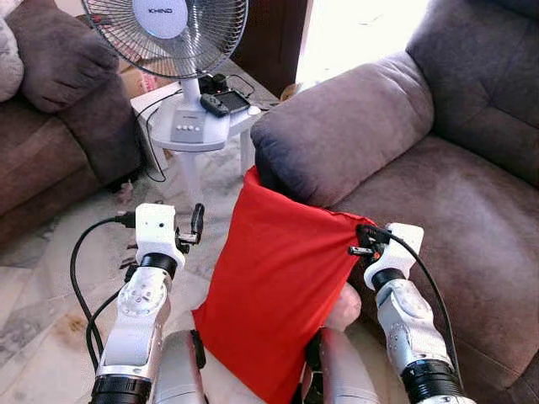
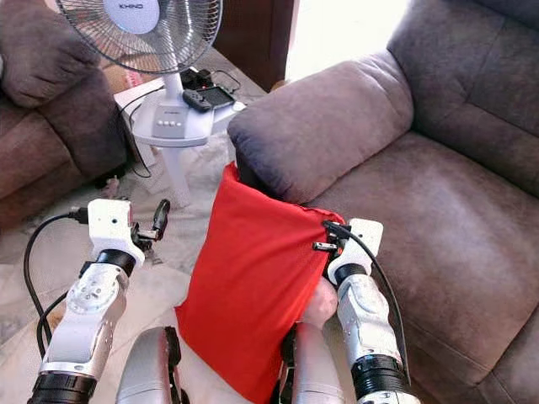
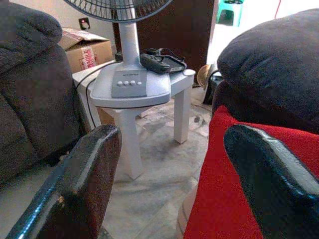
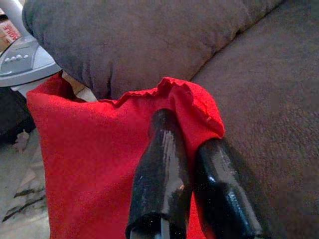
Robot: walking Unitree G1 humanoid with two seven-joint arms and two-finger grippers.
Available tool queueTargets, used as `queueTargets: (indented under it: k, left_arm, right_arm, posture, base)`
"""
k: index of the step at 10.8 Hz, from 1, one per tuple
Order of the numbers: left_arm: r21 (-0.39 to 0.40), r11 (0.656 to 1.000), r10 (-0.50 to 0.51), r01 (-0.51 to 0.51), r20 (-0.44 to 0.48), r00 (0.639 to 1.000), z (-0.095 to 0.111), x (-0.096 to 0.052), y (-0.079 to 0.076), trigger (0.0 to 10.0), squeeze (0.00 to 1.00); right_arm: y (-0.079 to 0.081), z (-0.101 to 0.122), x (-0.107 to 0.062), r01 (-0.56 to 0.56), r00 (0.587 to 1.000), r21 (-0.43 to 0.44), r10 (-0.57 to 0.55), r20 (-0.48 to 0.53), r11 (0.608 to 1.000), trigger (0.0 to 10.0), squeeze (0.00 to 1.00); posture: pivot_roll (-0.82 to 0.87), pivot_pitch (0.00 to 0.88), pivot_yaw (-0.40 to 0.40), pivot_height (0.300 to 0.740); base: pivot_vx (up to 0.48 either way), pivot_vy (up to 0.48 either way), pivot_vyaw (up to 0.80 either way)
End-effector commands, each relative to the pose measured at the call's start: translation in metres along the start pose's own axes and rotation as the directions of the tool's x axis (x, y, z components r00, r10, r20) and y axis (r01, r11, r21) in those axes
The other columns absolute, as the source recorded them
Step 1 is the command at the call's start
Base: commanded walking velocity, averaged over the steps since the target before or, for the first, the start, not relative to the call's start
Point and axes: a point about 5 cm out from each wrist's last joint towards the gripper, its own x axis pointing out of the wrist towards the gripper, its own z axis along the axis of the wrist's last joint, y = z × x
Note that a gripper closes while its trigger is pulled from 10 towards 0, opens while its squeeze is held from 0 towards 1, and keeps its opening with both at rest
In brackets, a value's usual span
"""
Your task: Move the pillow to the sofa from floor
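red pillow [image 1: 278, 295] in clamped right claw [image 4: 192, 149] against sofa armrest [image 1: 345, 135], left claw [image 1: 196, 225] apart, fan [image 1: 168, 34] beyond

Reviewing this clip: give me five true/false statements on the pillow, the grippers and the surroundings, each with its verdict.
1. The right gripper is shut on a corner of the red pillow. True.
2. The pillow lies flat on the sofa seat. False: it hangs against the sofa's armrest, in front of the seat and above the floor.
3. The left gripper is shut on the pillow. False: its fingers are open beside the pillow.
4. A fan stands on a white table to the left of the armrest. True.
5. The pillow is blue. False: it is red.
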Motion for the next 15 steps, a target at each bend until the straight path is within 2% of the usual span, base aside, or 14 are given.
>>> queueTargets:
  k: [1,8,15]
  left_arm:
    - [0.019,1.0,-0.009,0.008,0.02,1.0,0.003,0.001,-0.001,10.0,0.0]
    - [0.068,0.996,-0.065,0.063,0.024,0.998,0.001,0.002,-0.007,10.0,0.0]
    - [0.084,0.993,-0.085,0.082,0.032,0.996,0.003,0.004,-0.01,10.0,0.0]
  right_arm:
    - [0.002,0.026,0.004,-0.001,0.993,-0.018,0.003,0.117,1.0,10.0,0.0]
    - [0.003,0.027,0.004,0.023,0.991,-0.011,-0.022,0.135,1.0,10.0,0.0]
    - [0.004,0.025,0.003,0.032,0.991,-0.011,-0.03,0.129,0.999,10.0,0.0]
  posture:
    - [0.09,0.055,-0.073,0.578]
    - [0.09,0.024,-0.066,0.587]
    - [0.09,0.058,-0.063,0.701]
  base:
    - [0.0,0.0,0.0]
    - [0.0,0.0,0.0]
    - [0.0,0.0,0.0]
